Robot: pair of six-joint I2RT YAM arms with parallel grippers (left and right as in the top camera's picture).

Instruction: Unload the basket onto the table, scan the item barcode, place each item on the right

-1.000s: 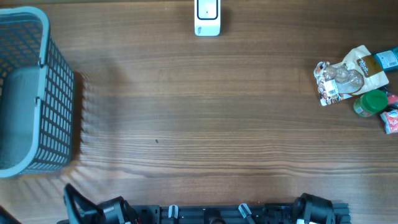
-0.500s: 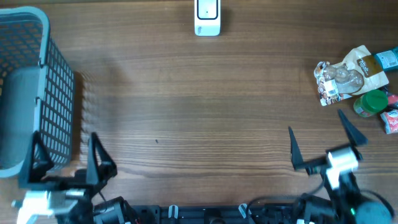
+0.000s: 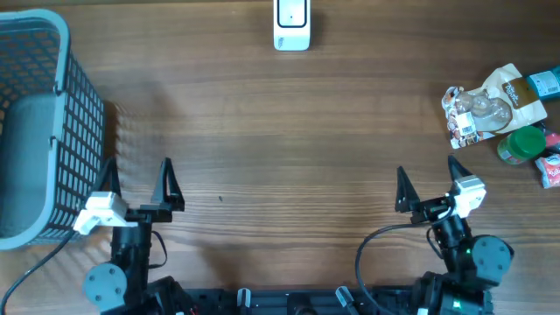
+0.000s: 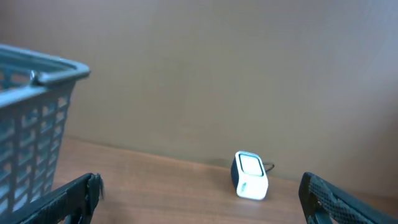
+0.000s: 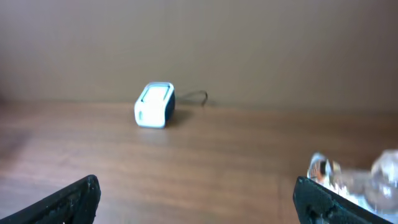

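Overhead: wood table [image 3: 280, 131], both arms at near edge. Left gripper [image 3: 138, 166] w/ jaws spread wide, nothing btwn them, just beside the grey mesh basket [image 3: 63, 52] that fills the far-left corner. Right gripper [image 3: 427, 166] also spread wide and empty, near the item pile on the right but apart from it. Pile: clear snack bag [image 3: 481, 109] w/ a barcode label facing up, green-lidded jar [image 3: 522, 144] touching it, red packet [image 3: 549, 171] at the edge. White barcode scanner [image 3: 291, 24] sits at far-centre edge, well apart from the pile. Left wrist: black fingertips [image 4: 68, 202] low in both corners, wide gap; basket [image 4: 37, 112] on left, scanner [image 4: 250, 176] ahead on the table. Right wrist: fingertips [image 5: 68, 202] likewise far apart, scanner [image 5: 154, 104] ahead-left w/ its cable behind, snack bag [image 5: 323, 168] blurred at lower right beside the right-hand finger.
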